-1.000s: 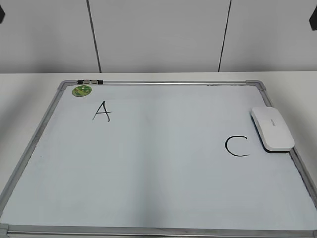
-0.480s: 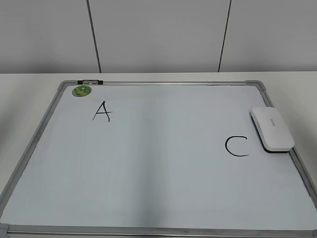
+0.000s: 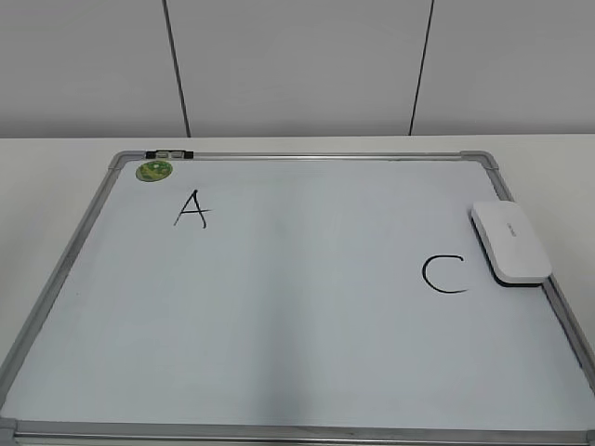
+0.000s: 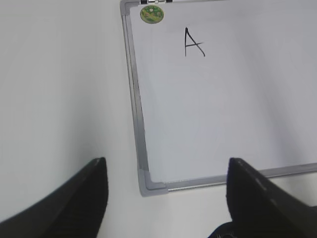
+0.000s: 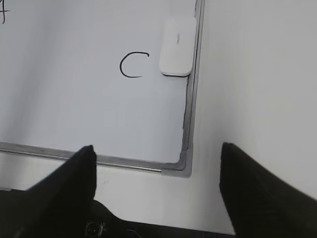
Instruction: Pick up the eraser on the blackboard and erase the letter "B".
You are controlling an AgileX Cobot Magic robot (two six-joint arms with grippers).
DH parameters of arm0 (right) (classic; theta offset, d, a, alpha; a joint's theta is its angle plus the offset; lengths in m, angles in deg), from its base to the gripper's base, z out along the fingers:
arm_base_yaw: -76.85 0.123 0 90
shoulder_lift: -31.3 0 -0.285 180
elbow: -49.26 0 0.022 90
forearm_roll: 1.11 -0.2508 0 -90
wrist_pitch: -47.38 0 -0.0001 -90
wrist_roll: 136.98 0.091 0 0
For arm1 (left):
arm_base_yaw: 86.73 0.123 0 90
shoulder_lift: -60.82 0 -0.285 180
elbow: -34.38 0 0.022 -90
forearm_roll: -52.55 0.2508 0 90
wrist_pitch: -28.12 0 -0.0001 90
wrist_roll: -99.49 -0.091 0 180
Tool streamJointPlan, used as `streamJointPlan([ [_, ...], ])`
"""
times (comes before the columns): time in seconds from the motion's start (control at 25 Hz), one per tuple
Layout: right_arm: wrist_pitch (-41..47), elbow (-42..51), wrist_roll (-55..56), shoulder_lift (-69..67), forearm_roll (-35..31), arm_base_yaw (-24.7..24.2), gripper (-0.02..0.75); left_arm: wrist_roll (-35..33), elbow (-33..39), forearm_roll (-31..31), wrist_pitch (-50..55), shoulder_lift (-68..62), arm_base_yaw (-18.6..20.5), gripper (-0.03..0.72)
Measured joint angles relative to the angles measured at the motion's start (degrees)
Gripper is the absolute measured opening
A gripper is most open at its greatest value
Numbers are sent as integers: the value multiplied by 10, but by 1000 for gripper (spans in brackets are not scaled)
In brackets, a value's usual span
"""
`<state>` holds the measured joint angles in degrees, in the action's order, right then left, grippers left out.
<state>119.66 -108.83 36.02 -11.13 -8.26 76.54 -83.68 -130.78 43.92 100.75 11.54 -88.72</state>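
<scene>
The blackboard (image 3: 297, 316) is a white dry-erase board with a silver frame, lying flat on the table. The white eraser (image 3: 509, 242) lies on the board's right edge, just right of the black letter "C" (image 3: 443, 274); it also shows in the right wrist view (image 5: 177, 45). No letter "B" shows on the board; the space between "A" (image 3: 191, 208) and "C" is blank. My left gripper (image 4: 166, 171) is open and empty above the board's near left corner. My right gripper (image 5: 157, 157) is open and empty above the near right corner. Neither gripper shows in the exterior view.
A small round green magnet (image 3: 153, 170) sits at the board's far left corner, with a small black clip (image 3: 168, 152) on the frame above it. White table surrounds the board, and a grey panelled wall stands behind.
</scene>
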Motion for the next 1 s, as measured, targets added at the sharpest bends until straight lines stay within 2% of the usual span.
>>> streamJointPlan([
  [0.32,4,117,0,155,23,0,593,0,150,-1,0,133,0,543],
  [0.56,5,160,0,225,52,0,592,0,232,11,1,200,0,543],
  [0.8,1,200,0,233,61,0,592,0,294,44,1,247,0,543],
  [1.0,-45,247,0,233,61,0,592,0,305,47,-23,257,0,543],
])
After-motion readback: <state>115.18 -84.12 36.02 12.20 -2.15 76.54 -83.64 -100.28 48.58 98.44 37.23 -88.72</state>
